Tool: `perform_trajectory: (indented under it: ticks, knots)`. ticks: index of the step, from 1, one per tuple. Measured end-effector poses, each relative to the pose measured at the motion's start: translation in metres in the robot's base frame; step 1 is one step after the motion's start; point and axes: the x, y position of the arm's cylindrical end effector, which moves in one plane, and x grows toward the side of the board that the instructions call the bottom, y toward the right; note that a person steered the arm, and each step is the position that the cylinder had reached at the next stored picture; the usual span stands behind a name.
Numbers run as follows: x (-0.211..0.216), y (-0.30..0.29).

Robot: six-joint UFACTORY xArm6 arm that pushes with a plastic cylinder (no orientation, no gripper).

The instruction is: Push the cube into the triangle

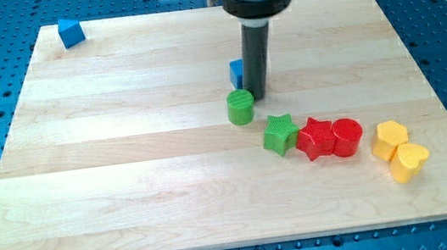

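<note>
Down near the bench's bottom right corner sit the yellow blocks [400, 150], then the red blocks [330, 138], the green star [279, 133] and the green round block [240, 107]. My tip [258, 97] has no jaws, so nothing opens or pinches; it stands just right of the blue cube [237, 74], which is mid-bench and half hidden. I think the blue triangle [69, 32] waits far off in the top left corner, so push slowly from the cube's right side, aiming straight there.

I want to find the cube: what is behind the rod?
A blue block shows at the view's left of the rod, just above the green cylinder. Most of it is covered, so its shape is unclear. My tip is beside it.
</note>
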Motion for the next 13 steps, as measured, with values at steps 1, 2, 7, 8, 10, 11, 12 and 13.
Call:
perform_trajectory:
  ticks: [1, 2, 7, 8, 10, 11, 12, 13]
  knots:
    - [-0.040, -0.001]
    - [-0.090, -0.017]
    - [-0.121, -0.100]
    - [-0.077, -0.060]
    - [-0.034, -0.028]
    - [-0.014, 0.005]
    - [-0.001, -0.054]
    - [-0.021, -0.130]
